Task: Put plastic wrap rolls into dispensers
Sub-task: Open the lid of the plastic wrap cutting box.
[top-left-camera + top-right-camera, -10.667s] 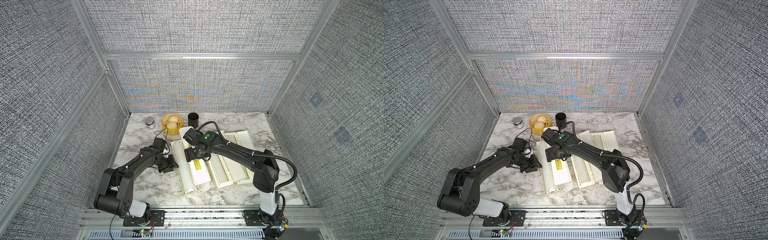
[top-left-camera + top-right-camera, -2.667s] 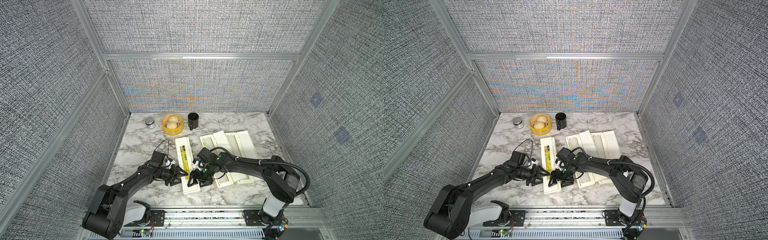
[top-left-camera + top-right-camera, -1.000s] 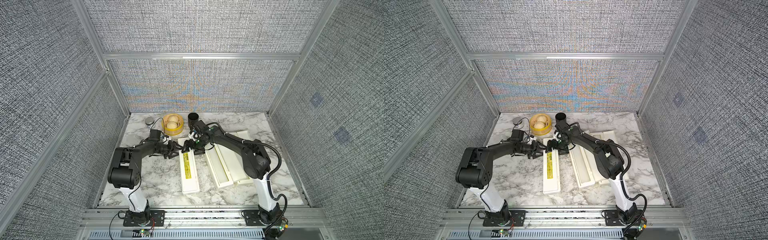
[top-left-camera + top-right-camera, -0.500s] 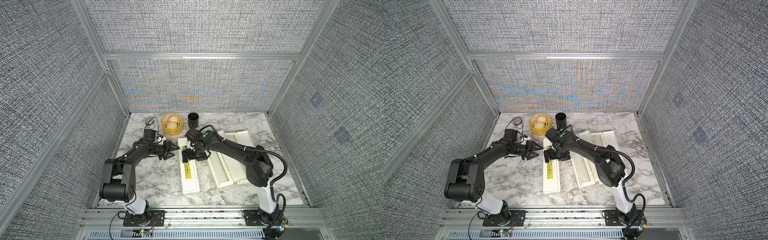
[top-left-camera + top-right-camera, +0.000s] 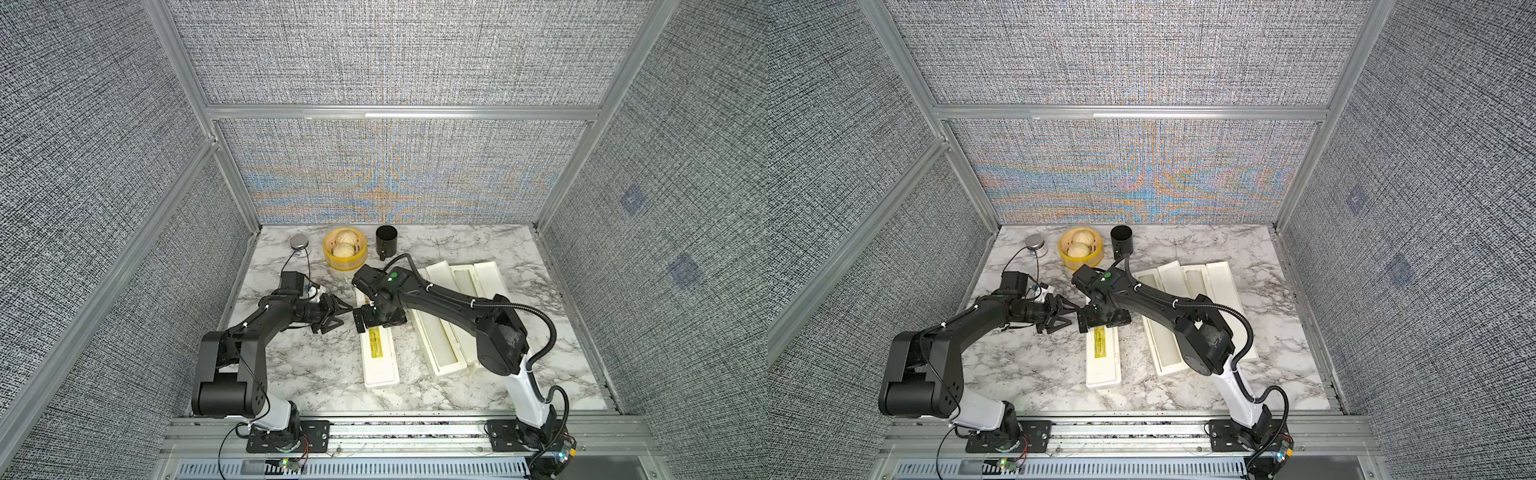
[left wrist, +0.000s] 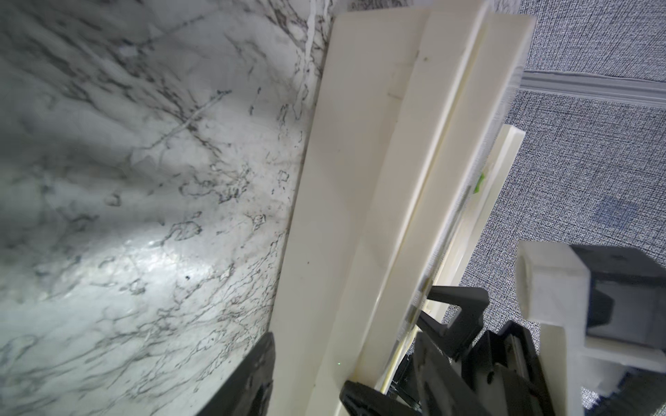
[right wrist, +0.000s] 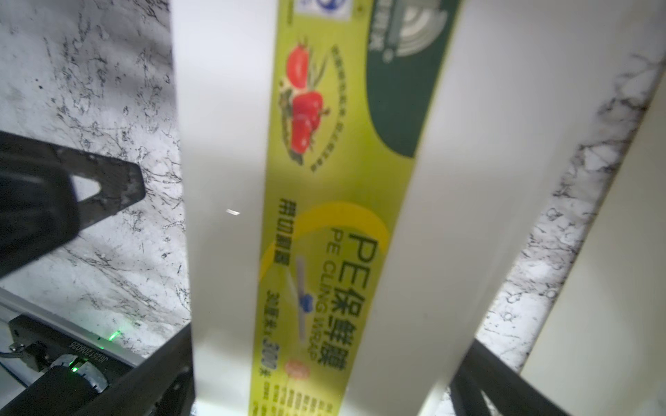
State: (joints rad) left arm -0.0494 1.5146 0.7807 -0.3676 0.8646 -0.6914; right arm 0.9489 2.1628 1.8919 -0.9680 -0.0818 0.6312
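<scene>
Lying flat near the middle of the marble table [image 5: 316, 365], the closed dispenser [image 5: 379, 353] runs front to back with its yellow-green label [image 7: 335, 216] facing up. Its lid is down, so I judge a plastic wrap roll is already inside, though none can be seen.

The right gripper [image 5: 379, 327] hangs over the box's far end with its jaws spread wide, one of its fingers [image 7: 158, 363] down each long side. The box lies on the table between them and nothing is lifted, so this reads as a straddle rather than a clamp. That pose would suit pressing the lid home or steadying the box.

The left gripper [image 5: 347, 316] sits just beside the same end, on the box's left. Its jaws are about half apart and empty, with the tips pointing at the box's side as if to brace it against sliding.

To the right, the nearer open dispenser [image 5: 431, 351] and the farther open dispenser [image 5: 488, 278] lie side by side with their lids folded back. Each trough shows a greyer strip [image 5: 442, 353] that may be a roll, but it is too faint to be sure. No loose roll shows on the table.

Along the back wall, well apart from the work, stand a yellow steamer basket [image 5: 345, 259] and a black cup [image 5: 386, 241].
</scene>
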